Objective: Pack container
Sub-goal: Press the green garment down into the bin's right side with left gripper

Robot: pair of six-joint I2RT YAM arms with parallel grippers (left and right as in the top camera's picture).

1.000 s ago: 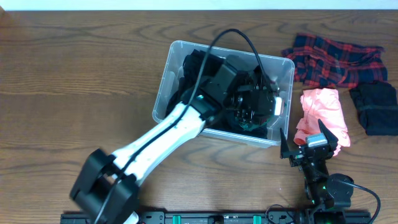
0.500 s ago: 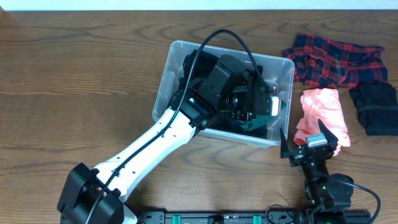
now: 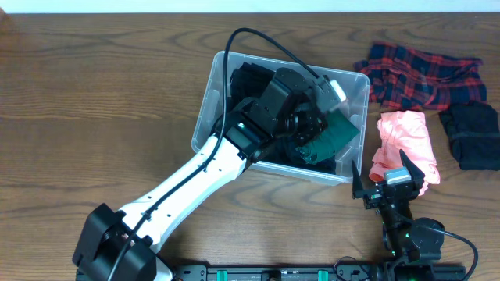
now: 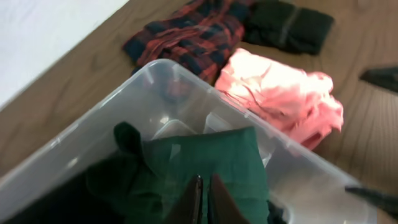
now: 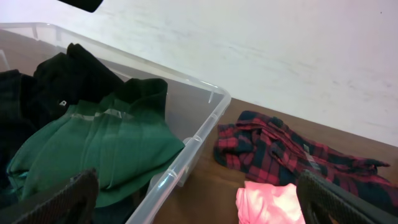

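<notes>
Container (image 3: 205,105): the clear plastic tub sat upright on the wooden table (image 3: 94,94), open at the top, part filled.

- Inside it: black clothing (image 3: 246,78) filled the end away from the loose pile. A green garment (image 3: 332,139) lay on top at the other end, one edge riding up against the end wall.
- Your left gripper (image 4: 203,186) was above the container. Its jaws were together and the tips hovered above the green cloth. The wrist view did not show whether a fold was caught between them; you could not tell from it.
- Just outside the end wall nearest the green garment lay a crumpled pink garment (image 3: 406,144).
- Off the far corner of that same end lay a red-and-navy plaid shirt (image 3: 418,74), loosely heaped.
- Further out from the container, beyond the pink piece, lay a folded dark garment (image 3: 469,136).
- Your right gripper (image 3: 383,181) stood off the container's near corner, by the near end of the pink garment. Its jaws were wide apart and held nothing.

Progress, as judged: roughly midway. The black pieces and the green one were in the container. Three pieces were not yet packed: pink, plaid and dark. The green garment looked unsettled, with its raised edge yet to be tucked down.
</notes>
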